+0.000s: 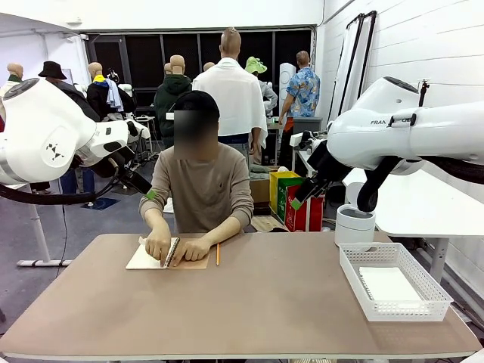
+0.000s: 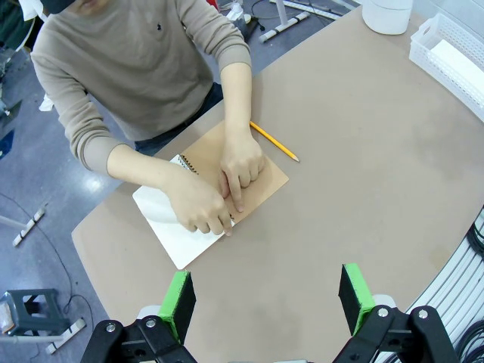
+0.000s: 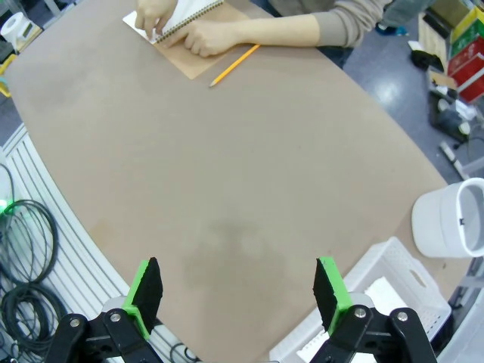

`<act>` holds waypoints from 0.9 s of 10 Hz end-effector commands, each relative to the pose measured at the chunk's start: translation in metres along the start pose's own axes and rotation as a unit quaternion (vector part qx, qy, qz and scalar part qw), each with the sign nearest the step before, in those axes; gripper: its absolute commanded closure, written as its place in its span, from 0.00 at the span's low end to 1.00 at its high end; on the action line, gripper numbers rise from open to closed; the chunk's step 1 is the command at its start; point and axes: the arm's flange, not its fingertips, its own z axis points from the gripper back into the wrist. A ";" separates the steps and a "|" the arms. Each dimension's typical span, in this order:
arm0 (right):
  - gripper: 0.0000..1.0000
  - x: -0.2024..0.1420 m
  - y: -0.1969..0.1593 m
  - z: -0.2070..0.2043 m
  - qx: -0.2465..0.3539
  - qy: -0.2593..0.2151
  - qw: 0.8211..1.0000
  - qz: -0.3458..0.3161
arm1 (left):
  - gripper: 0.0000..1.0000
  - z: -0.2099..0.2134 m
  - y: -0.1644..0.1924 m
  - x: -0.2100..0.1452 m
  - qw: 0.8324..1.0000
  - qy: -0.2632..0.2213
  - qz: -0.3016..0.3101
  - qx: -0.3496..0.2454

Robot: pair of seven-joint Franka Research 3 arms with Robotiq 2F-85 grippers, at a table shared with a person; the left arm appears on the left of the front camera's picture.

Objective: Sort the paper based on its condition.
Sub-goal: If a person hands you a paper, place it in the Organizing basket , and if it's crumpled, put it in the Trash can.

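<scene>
Nearest the lens, the left robot hand (image 2: 265,287), black with green pads, is held spread wide above the near part of the counter, with nothing between its fingers. The right robot hand (image 3: 237,280) is likewise spread and empty, above the counter's edge next to the basket.

The broad brown counter (image 1: 249,302) with rounded corners is shared with a person in a beige long-sleeved top (image 1: 203,189), seated at the far side. At the robot's right, a white plastic lattice basket (image 1: 393,311) is set on the counter, and the paper (image 1: 387,286), white and flat, is seen lying inside it. Just behind the basket, a white cylindrical container (image 1: 354,225) is placed.

In front of the person, a spiral-bound notebook with a brown cardboard cover (image 2: 268,185) is laid open. The person's one hand (image 2: 198,212) is pressed on its white page (image 2: 178,238), which is curled up at the far edge; the person's other hand (image 2: 243,162) is laid on the cover. Just beside the notebook, a yellow pencil (image 2: 274,141) lies.
</scene>
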 end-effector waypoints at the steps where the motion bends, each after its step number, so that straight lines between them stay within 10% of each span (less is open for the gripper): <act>1: 0.00 -0.001 0.001 0.000 0.000 0.006 1.000 -0.001 | 0.00 0.001 0.001 0.000 1.000 -0.006 -0.001 -0.003; 9: 0.00 -0.001 0.001 0.000 0.000 0.006 1.000 -0.001 | 0.00 0.001 0.001 0.000 1.000 -0.006 -0.001 -0.003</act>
